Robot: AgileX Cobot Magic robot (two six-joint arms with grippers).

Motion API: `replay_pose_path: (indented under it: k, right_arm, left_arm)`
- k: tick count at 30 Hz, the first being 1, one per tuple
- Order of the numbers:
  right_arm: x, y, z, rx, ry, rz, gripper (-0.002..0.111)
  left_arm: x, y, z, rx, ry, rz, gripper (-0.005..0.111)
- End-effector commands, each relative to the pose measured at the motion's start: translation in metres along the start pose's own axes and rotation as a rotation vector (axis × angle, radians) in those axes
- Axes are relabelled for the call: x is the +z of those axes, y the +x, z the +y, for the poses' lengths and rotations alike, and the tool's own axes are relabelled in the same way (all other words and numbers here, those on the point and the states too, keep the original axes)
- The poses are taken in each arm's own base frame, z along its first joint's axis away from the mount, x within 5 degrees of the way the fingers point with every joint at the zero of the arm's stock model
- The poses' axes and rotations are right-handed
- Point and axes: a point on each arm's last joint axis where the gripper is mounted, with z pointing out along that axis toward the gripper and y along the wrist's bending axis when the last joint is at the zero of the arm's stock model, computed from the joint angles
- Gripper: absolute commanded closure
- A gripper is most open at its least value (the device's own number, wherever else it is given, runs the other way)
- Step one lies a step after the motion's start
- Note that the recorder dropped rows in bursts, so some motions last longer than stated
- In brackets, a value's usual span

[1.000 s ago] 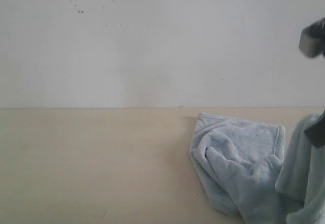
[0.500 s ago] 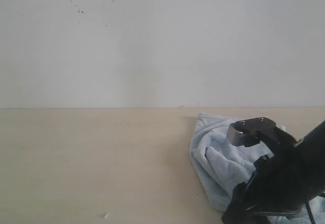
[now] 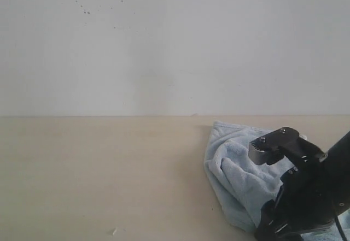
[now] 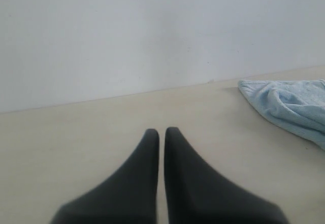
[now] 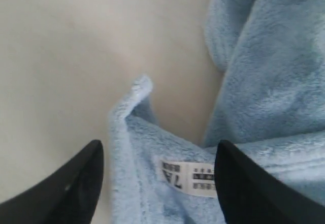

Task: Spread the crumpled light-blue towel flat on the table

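two claws noted | left gripper sat pressed together above table, well apart from towel | right gripper hung spread, straddling care label corner | towel lay crumpled at table's right | risk: shallow pinch could slip or catch two layers, dragging the heap

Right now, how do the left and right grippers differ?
The left gripper is shut; the right gripper is open wide. The left gripper is over bare table, apart from the towel; the right gripper straddles the towel's corner by the white label. Both have black fingers.
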Motion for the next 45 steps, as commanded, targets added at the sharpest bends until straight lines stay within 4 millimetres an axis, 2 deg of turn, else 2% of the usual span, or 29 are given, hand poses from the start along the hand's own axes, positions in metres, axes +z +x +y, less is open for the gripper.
replay_pose_path:
  k: [1,3,7,14,20,31,41,45]
  right_arm:
    - [0.002,0.002,-0.007,-0.033,0.074,0.020,0.049]
    - [0.005,0.003,-0.009,-0.028,0.081,0.038,0.049]
    - [0.025,0.008,-0.009,-0.034,0.058,0.113,0.049]
    - [0.064,0.008,0.032,-0.210,0.006,0.219,0.049]
    - [0.072,0.009,0.058,-0.295,0.051,0.253,0.049]
    - [0.069,0.012,0.088,-0.384,0.027,0.253,0.049]
    - [0.025,0.001,0.091,-0.398,0.075,0.077,0.049]
    - [0.020,-0.001,0.082,-0.431,0.181,0.068,0.049]
  left_arm:
    - [0.000,0.000,0.000,0.006,0.003,-0.010,0.103]
    - [0.000,0.000,0.000,0.006,0.003,-0.010,0.103]
    - [0.000,0.000,0.000,0.006,0.003,-0.010,0.103]
    - [0.000,0.000,0.000,0.006,0.003,-0.010,0.103]
    - [0.000,0.000,0.000,0.006,0.003,-0.010,0.103]
    - [0.000,0.000,0.000,0.006,0.003,-0.010,0.103]
    - [0.000,0.000,0.000,0.006,0.003,-0.010,0.103]
    - [0.000,0.000,0.000,0.006,0.003,-0.010,0.103]
